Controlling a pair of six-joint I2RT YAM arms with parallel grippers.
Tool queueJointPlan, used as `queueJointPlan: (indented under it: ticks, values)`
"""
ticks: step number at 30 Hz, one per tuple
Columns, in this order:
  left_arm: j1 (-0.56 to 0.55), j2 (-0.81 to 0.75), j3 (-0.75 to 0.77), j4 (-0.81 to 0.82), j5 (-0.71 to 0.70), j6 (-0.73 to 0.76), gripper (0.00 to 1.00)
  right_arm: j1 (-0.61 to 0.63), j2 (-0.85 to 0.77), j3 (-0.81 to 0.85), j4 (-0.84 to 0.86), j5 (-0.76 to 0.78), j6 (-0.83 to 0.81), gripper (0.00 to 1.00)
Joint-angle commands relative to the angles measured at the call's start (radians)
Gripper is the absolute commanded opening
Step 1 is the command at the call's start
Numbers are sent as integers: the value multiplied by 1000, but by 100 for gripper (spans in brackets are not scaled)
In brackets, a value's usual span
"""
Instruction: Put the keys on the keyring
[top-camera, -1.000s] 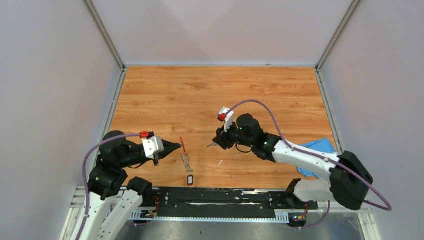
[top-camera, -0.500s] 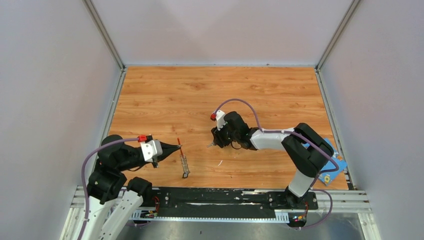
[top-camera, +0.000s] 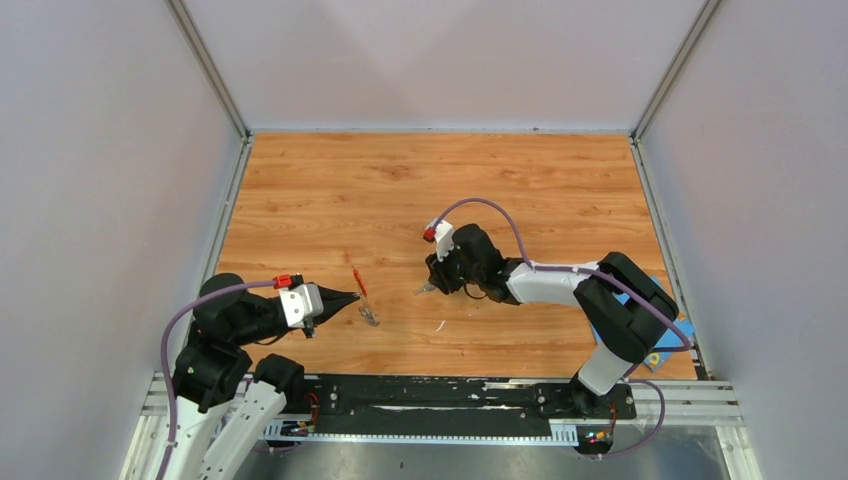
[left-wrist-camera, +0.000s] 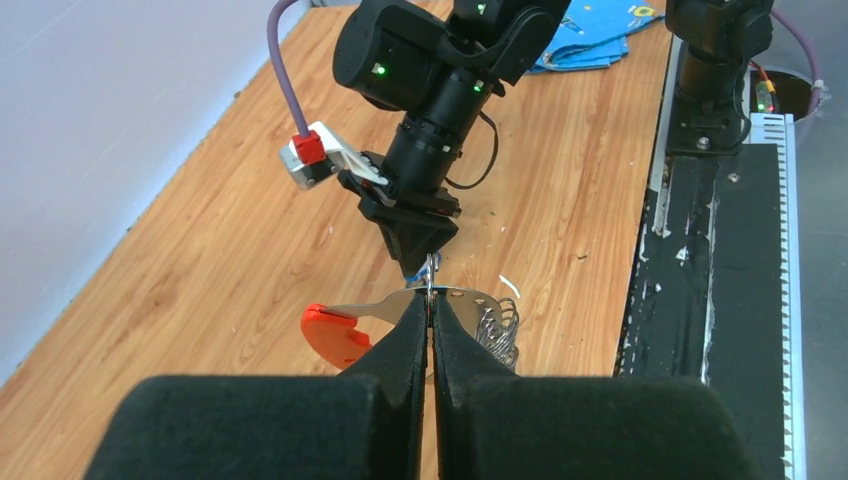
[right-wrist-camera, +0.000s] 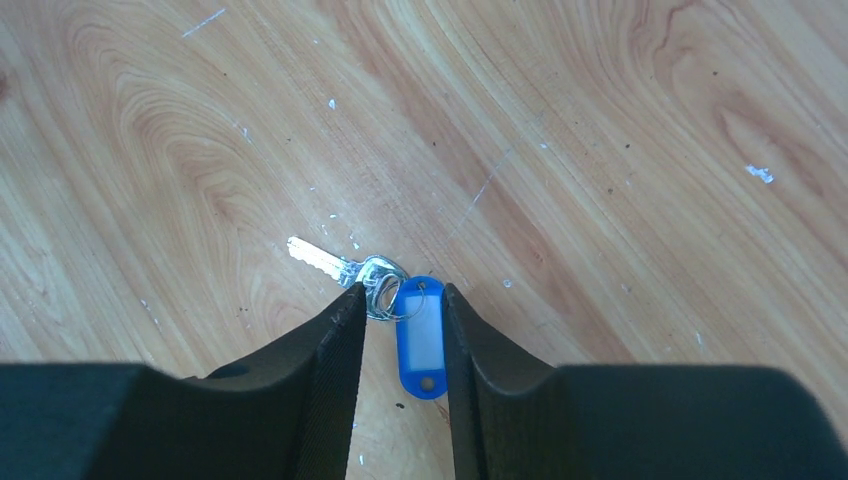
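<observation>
Lifted keyring (left-wrist-camera: 495, 325) hangs pinched in left gripper (left-wrist-camera: 431, 300).

Wood grain, bare metal, coloured plastic, matt black.

Smooth, faintly glossy wood-grain on the counter (right-wrist-camera: 620, 140), nicked with pale scratches and white flecks ahead of the right pincer (right-wrist-camera: 400, 298). Matt, slightly grainy black on its fingers (right-wrist-camera: 320, 390); between them a bright silvery metal key (right-wrist-camera: 322, 262) with a thin wire loop and a glossy blue plastic tag (right-wrist-camera: 420, 340). At the tips of the left pincer (left-wrist-camera: 430, 303), same matt black, the keyring (left-wrist-camera: 495, 325): shiny flat metal, a springy coil of grey wire just right of the tips, smooth orange-red plastic just left. Far beyond it, soft blue cloth (left-wrist-camera: 590, 45); to its right, black rail (left-wrist-camera: 700, 250), coating chipped and scuffed pale.
</observation>
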Motion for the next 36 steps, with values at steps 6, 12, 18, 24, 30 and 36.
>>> queueJointPlan:
  ticks: [6,12,18,24,30,36]
  values:
    - [6,2,-1,5,-14,8,0,19,-18,-26,4,-5,-28,29]
    - [6,5,3,6,-25,11,0,23,4,-26,8,-41,-20,28]
    - [6,6,1,4,-32,19,0,28,26,-21,-14,-46,-20,27]
    - [6,9,3,5,-37,24,0,31,42,-18,-28,-36,-25,25]
    - [6,8,4,6,-43,28,0,35,57,-9,-38,-19,-33,13]
    - [6,14,4,6,-42,33,0,39,11,-2,-51,-12,-53,0]
